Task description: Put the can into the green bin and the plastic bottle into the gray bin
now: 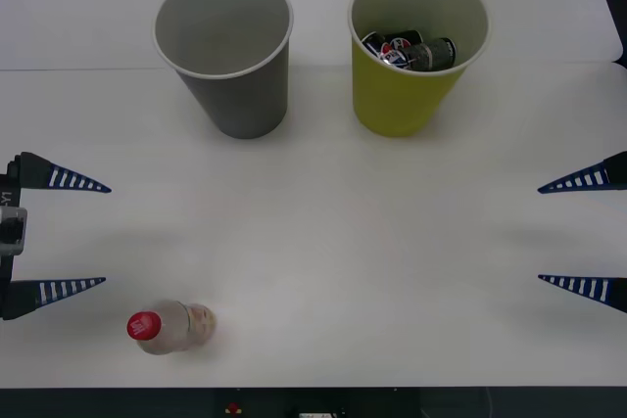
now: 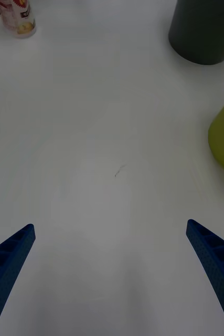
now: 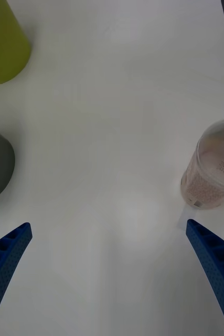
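Both jaws released at table [image 1: 323, 242] edges; plastic bottle [image 1: 168, 327] near front edge.

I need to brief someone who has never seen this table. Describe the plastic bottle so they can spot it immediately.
Start from the white table with two cup-shaped bins at its far side, the gray bin and the green bin. Come to the near edge on the robot's left, just beside the open left gripper. The plastic bottle stands there alone: small, clear, red-capped, far smaller than either bin.
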You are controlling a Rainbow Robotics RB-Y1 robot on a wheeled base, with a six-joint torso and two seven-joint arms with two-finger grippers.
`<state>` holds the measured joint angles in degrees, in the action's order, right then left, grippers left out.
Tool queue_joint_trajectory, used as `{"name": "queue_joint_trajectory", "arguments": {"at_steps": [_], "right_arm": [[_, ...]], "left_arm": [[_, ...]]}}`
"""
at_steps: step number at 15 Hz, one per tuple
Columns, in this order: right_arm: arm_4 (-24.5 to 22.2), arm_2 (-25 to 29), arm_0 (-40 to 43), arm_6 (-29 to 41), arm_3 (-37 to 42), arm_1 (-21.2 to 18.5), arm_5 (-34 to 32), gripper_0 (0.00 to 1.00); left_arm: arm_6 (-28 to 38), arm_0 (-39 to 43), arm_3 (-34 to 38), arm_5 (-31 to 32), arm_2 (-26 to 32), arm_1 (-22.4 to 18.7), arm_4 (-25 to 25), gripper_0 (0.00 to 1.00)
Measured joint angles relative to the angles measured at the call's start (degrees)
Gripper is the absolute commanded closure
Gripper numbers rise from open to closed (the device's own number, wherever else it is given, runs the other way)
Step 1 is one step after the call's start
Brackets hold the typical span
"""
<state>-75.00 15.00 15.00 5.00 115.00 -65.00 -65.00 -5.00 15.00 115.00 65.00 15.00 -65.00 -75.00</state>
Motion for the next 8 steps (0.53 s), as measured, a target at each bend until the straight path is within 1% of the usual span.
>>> {"name": "queue_joint_trajectory", "arguments": {"at_steps": [3, 5, 8], "right_arm": [[0.0, 0.0, 0.0, 0.0, 0.0, 0.0, 0.0, 0.0], [0.0, 0.0, 0.0, 0.0, 0.0, 0.0, 0.0, 0.0], [0.0, 0.0, 0.0, 0.0, 0.0, 0.0, 0.0, 0.0]], "left_arm": [[0.0, 0.0, 0.0, 0.0, 0.0, 0.1, 0.0, 0.0], [-0.1, -0.6, -0.1, -0.9, 0.9, 2.0, 1.0, 0.0], [-0.9, -0.7, 0.0, -1.5, 1.8, 2.2, 1.1, 0.0]]}}
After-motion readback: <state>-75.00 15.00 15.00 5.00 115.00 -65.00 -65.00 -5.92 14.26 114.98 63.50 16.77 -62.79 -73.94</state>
